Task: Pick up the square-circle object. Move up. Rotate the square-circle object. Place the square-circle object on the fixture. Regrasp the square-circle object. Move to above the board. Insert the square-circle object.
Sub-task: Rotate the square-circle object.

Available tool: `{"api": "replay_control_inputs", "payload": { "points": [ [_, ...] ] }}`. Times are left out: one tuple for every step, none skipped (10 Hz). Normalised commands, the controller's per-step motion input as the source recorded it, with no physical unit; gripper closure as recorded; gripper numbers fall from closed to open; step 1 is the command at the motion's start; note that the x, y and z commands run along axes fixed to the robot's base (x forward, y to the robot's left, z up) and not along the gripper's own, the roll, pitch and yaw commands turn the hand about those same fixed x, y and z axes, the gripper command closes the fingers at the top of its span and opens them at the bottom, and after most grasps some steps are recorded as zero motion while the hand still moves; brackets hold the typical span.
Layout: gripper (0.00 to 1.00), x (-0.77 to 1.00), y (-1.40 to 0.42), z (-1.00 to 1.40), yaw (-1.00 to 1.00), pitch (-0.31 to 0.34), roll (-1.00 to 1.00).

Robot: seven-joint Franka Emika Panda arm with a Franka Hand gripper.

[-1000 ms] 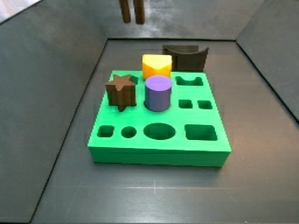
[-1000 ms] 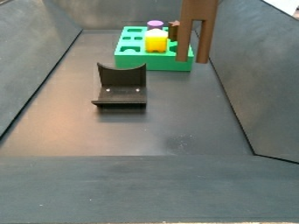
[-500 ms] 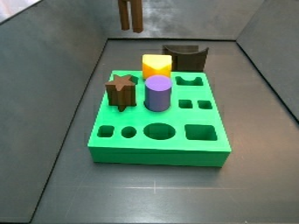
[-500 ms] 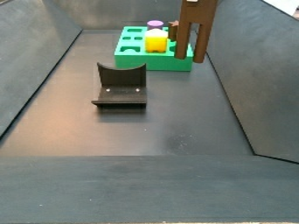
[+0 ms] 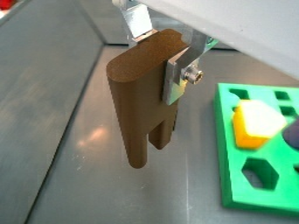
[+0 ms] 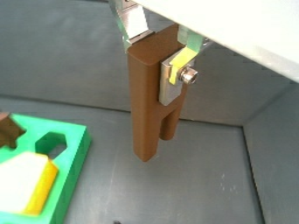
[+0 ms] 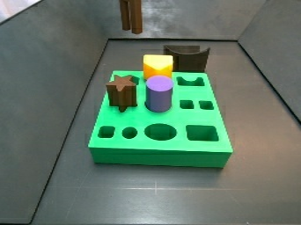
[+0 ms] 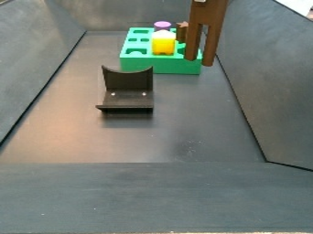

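My gripper (image 5: pixel 158 52) is shut on the square-circle object (image 5: pixel 142 96), a long brown peg that hangs upright with its forked lower end pointing down. Both wrist views show the silver fingers (image 6: pixel 176 72) clamped on its upper part, gripper (image 6: pixel 156 48). In both side views the peg (image 7: pixel 130 13) (image 8: pixel 206 32) hangs high in the air beside the green board (image 7: pixel 177 156) (image 8: pixel 184 66); the gripper itself is cut off at the top edge. The fixture (image 7: pixel 186 57) (image 8: pixel 124 89), dark with a scooped top, stands empty on the floor.
On the board stand a yellow block (image 7: pixel 157 66), a purple cylinder (image 7: pixel 160 93) and a brown star-shaped peg (image 7: pixel 121 91). Several shaped holes lie open along its near rows. Grey sloping walls (image 7: pixel 47 105) enclose the floor. The board's edge (image 5: pixel 230 175) (image 6: pixel 76 150) lies below and beside the peg.
The held peg dropped a little and shifted slightly sideways between one second and half a second ago. Since then it has barely moved. The grip is unchanged.
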Motion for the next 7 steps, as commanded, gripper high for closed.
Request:
{"api": "replay_control_inputs", "payload": {
  "points": [
    [1.00,-0.02,0.03,0.01,-1.00,0.038,-0.06],
    [1.00,-0.01,0.03,0.01,-1.00,0.042,-0.07],
    [1.00,-0.01,0.03,0.01,-1.00,0.048,-0.08],
    [1.00,-0.01,0.03,0.01,-1.00,0.059,-0.10],
    [1.00,-0.01,0.03,0.02,-1.00,0.071,-0.12],
    [1.00,-0.01,0.03,0.02,-0.85,0.077,-0.14],
    [1.00,0.00,0.03,0.02,-0.61,0.076,-0.14]
  ]
}}
